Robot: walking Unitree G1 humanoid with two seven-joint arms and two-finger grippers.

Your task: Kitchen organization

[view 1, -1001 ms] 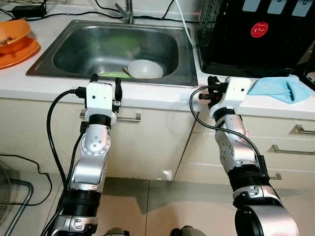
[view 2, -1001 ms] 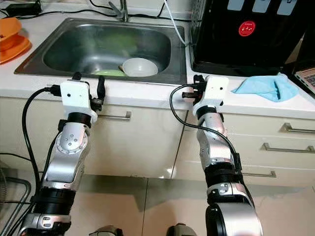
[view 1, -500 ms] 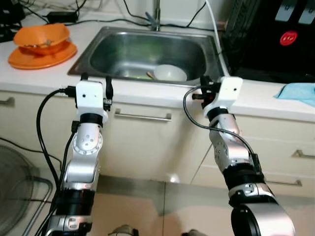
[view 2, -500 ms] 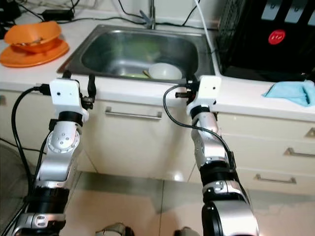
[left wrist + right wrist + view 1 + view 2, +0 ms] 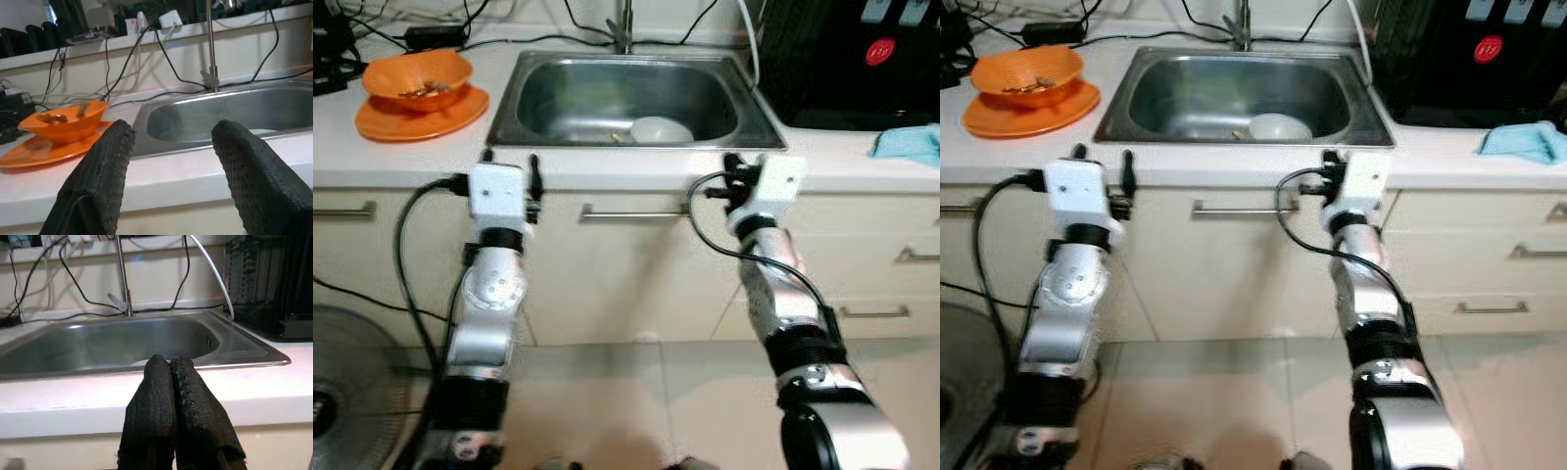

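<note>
A steel sink (image 5: 519,86) is set in the white counter, with a white bowl (image 5: 662,129) lying in its basin. An orange bowl (image 5: 419,78) holding scraps stands on an orange plate (image 5: 460,106) at the counter's left. My left gripper (image 5: 510,163) is open, held just before the counter's front edge left of the sink's middle. My right gripper (image 5: 728,174) is shut on nothing, level with the counter edge at the sink's right corner. The right wrist view shows its fingers (image 5: 171,396) pressed together.
A black appliance (image 5: 862,49) stands on the counter to the right, with a blue cloth (image 5: 909,143) beside it. Cables (image 5: 440,15) run along the back wall behind the tap (image 5: 625,24). Cabinet drawers with metal handles (image 5: 631,211) lie below. A fan (image 5: 337,392) stands on the floor at left.
The camera has moved left along the counter, so the sink sits farther right and the fan shows. Both grippers now stand before the counter's front edge; their states are unchanged.
</note>
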